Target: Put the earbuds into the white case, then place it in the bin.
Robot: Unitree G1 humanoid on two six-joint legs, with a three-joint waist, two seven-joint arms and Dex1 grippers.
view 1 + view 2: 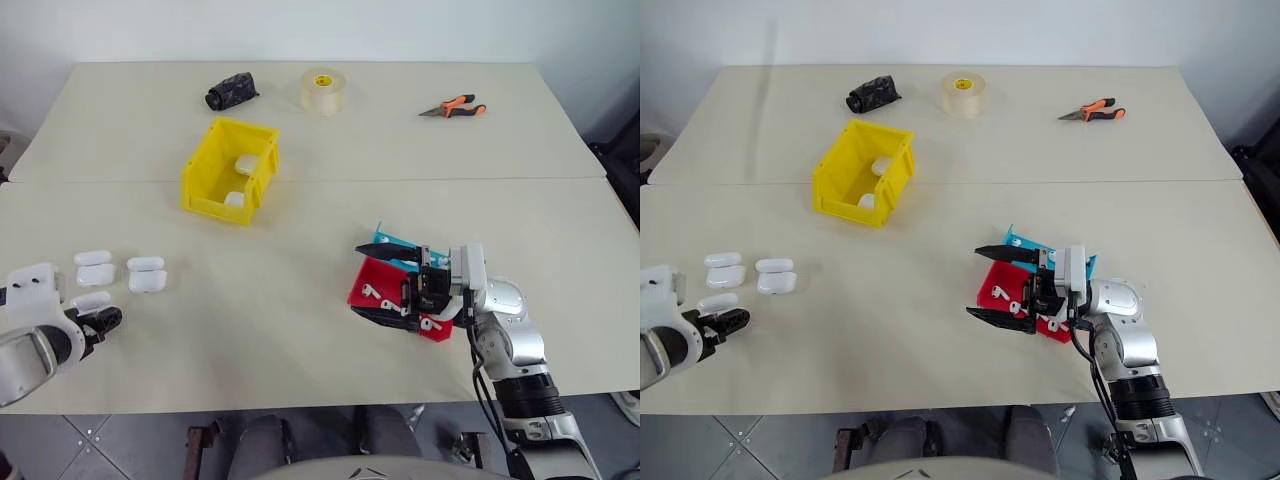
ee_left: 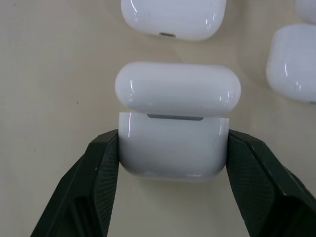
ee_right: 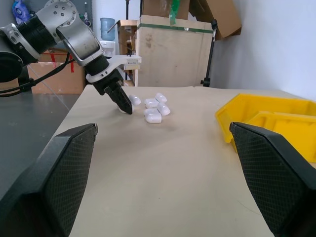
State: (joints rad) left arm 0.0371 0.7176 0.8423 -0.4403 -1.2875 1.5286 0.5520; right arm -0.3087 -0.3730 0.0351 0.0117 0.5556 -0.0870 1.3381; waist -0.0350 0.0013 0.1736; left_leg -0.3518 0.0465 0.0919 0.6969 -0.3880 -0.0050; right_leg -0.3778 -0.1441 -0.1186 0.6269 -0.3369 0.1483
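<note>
At the table's front left, my left gripper point(image 1: 103, 321) is shut on a white case point(image 2: 174, 143). Its two black fingers point(image 2: 94, 177) press the case's sides, and a thin gap shows under the lid. Two more white cases point(image 1: 120, 270) lie just beyond it. The yellow bin point(image 1: 205, 190) stands further back with two white cases point(image 1: 240, 180) inside. My right gripper point(image 1: 358, 278) is open, with its fingers spread over a red and teal tray point(image 1: 375, 272). Small white earbuds point(image 1: 370, 291) lie on that tray.
A black object point(image 1: 231, 91), a tape roll point(image 1: 323, 90) and orange-handled pliers point(image 1: 455, 106) lie along the table's far side. A seam point(image 1: 450, 179) runs across the table under the bin.
</note>
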